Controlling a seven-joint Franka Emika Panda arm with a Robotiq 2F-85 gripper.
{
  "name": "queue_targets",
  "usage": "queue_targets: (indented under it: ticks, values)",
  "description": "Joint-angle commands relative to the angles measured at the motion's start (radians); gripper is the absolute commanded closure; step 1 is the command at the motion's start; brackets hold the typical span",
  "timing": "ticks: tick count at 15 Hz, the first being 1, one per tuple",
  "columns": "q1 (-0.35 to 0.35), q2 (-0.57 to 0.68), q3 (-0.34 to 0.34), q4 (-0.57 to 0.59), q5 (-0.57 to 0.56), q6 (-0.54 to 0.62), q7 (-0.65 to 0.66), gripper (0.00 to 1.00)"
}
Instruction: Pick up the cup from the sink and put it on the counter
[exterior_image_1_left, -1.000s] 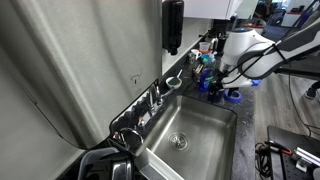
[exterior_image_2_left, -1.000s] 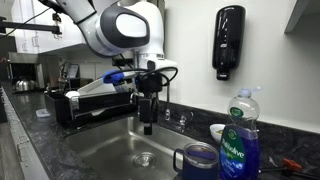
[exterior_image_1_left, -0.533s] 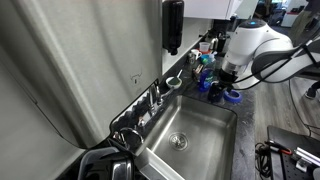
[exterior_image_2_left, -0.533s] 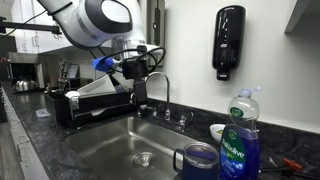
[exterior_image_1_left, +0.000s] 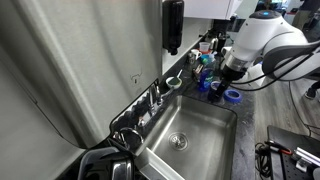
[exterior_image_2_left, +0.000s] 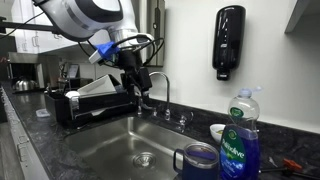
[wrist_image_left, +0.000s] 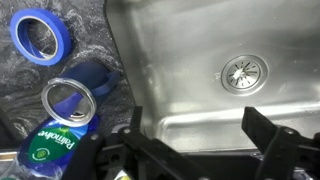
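While I hang over the corner of the basin, the dark grey worktop spreads around everything, and the steel sink is set into it. The basin floor holds no cup. In both exterior views my arm reaches in from above. In an exterior view it is near the chrome faucet at the back rim.

My tool is released. In the wrist view its two dark fingers stand wide apart with only the steel of the sink wall and rim showing between them, and they grip nothing. In an exterior view the tool points down, clear of the basin floor.

The blue dish soap bottle stands on the worktop at the sink's corner, and its label is legible from above. The cup is upright just beside it, dark blue with a paler inside. It is on the worktop just beside the sink's rim, not in the basin, and well apart from my fingers. In an exterior view the cup sits right against the bottle.

Farther along the worktop lies a flat blue ring, apart from the cup. The round drain sits in the middle of the basin.
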Motion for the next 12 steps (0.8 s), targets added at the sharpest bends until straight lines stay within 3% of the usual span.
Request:
queue_targets:
  ticks: [1,4,7,8,12]
  values:
    - [0.012,-0.055,-0.001,-0.046,0.061,0.013,-0.228,0.00]
    - [0.033,-0.077,-0.019,-0.056,0.146,0.002,-0.443,0.00]
    - [0.063,-0.080,-0.040,-0.029,0.290,-0.102,-0.629,0.00]
    - [0.037,-0.059,-0.014,-0.028,0.230,-0.043,-0.537,0.00]
    - [0.050,-0.069,-0.023,-0.027,0.268,-0.080,-0.594,0.00]
